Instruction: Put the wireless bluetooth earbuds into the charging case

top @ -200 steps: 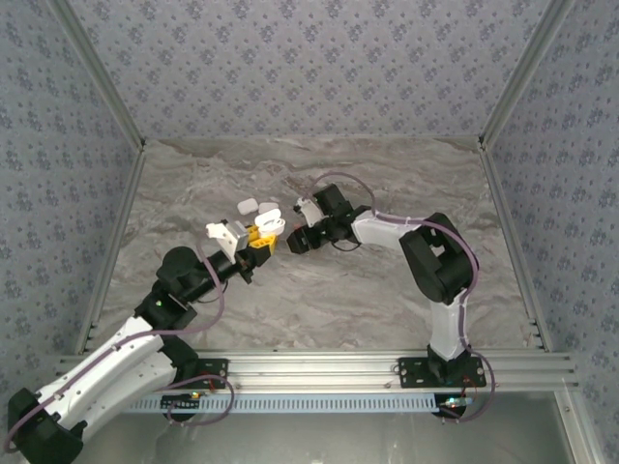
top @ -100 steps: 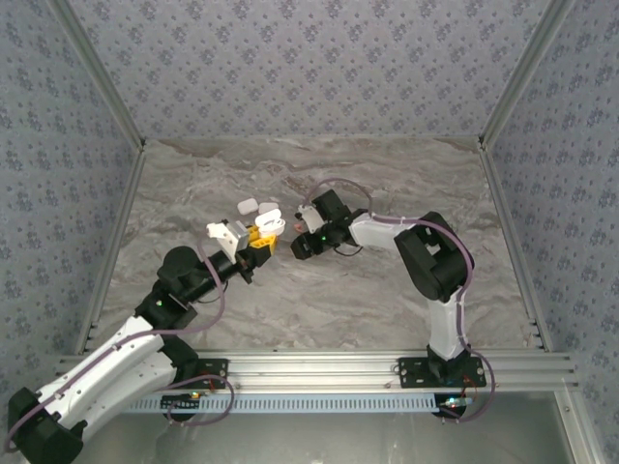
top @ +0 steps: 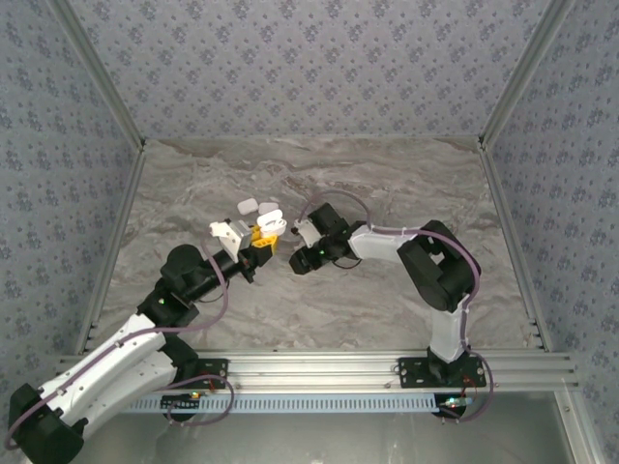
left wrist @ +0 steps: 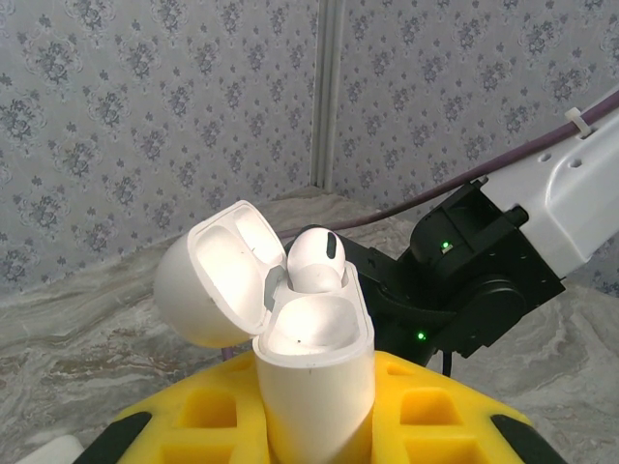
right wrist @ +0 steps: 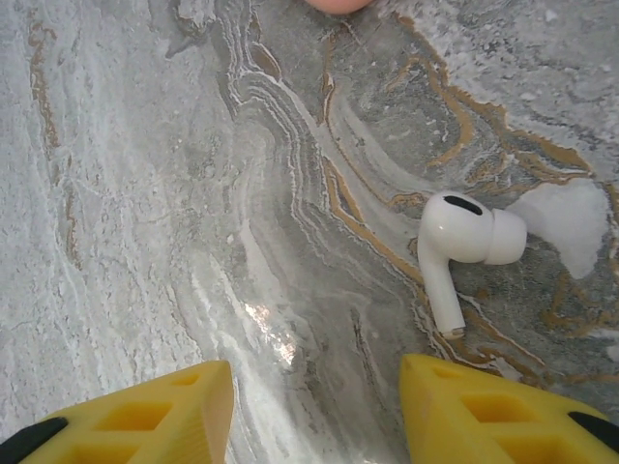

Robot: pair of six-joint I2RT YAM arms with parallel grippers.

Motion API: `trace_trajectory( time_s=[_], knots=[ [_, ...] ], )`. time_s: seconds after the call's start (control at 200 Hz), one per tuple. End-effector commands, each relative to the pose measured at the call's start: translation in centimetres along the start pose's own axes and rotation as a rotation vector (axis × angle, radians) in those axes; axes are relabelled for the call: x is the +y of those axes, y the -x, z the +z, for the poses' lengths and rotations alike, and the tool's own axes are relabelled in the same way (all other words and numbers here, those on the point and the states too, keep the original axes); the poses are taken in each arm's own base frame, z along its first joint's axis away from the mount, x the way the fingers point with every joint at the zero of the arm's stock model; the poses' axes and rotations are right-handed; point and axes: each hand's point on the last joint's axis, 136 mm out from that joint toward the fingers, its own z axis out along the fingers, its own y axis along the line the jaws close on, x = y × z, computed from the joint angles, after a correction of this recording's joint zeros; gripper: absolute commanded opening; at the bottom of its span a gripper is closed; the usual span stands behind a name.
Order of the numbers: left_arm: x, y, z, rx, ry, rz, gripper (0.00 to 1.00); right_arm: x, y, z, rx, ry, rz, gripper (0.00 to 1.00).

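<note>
Meanwhile, at the left of the marble tabletop, the left gripper holds its pose from a second ago, its yellow fingers clamped tight on the white charging case, which stands upright with its lid swung back. A seated earbud already rests in one well, head up, so that half of the job looks done and the case is presented for the other. Two small white pieces lie on the marble just beyond the case. The change is further right: over the past second the right gripper has slid down and slightly leftward toward the near side of the table, ending low over the surface just beside the case, and its jaws have been drawing in. They are partly open and grip nothing; in the wrist view only bare marble lies between the two yellow fingertips. The loose earbud lies flat on the table, stem pointing back toward the gripper, ahead of the right-hand finger instead of in the gap. The pick appears to be starting, yet the jaws are off line; closing here would likely miss, so a shift toward the earbud seems needed first.
</note>
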Motion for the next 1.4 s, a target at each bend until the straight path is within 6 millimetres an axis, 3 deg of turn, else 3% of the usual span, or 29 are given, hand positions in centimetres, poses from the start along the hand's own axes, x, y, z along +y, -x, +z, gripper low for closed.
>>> trace_trajectory(
  time_s=[0.0, 0.215, 0.33, 0.355, 0.64, 0.999, 1.394],
  knots=[
    [-0.1, 1.8, -0.1, -0.048, 0.003, 0.025, 0.01, 1.1, -1.6, 0.0, 0.051, 0.026, 0.021, 0.51],
    [-0.2, 1.9, -0.2, -0.050, 0.004, 0.025, 0.02, 0.4, 1.1, -4.1, -0.034, -0.040, -0.004, 0.52],
    [-0.2, 2.0, -0.3, -0.058, 0.002, 0.025, 0.02, -0.5, 2.0, -4.9, -0.005, -0.083, -0.015, 0.53],
    [-0.2, 2.0, -0.3, -0.059, 0.001, 0.025, 0.02, -0.5, 3.3, -5.3, -0.018, -0.092, -0.033, 0.53],
    [-0.2, 1.9, -0.9, -0.061, 0.008, 0.018, 0.02, -2.2, 3.8, -2.5, 0.132, -0.140, -0.114, 0.53],
    [-0.2, 1.7, -0.9, -0.060, 0.008, 0.008, 0.02, -2.2, 4.0, 0.8, 0.203, -0.109, -0.197, 0.52],
    [-0.2, 1.6, -0.8, -0.054, 0.009, 0.007, 0.02, -2.9, 4.1, 2.2, 0.222, -0.131, -0.235, 0.51]
  ],
)
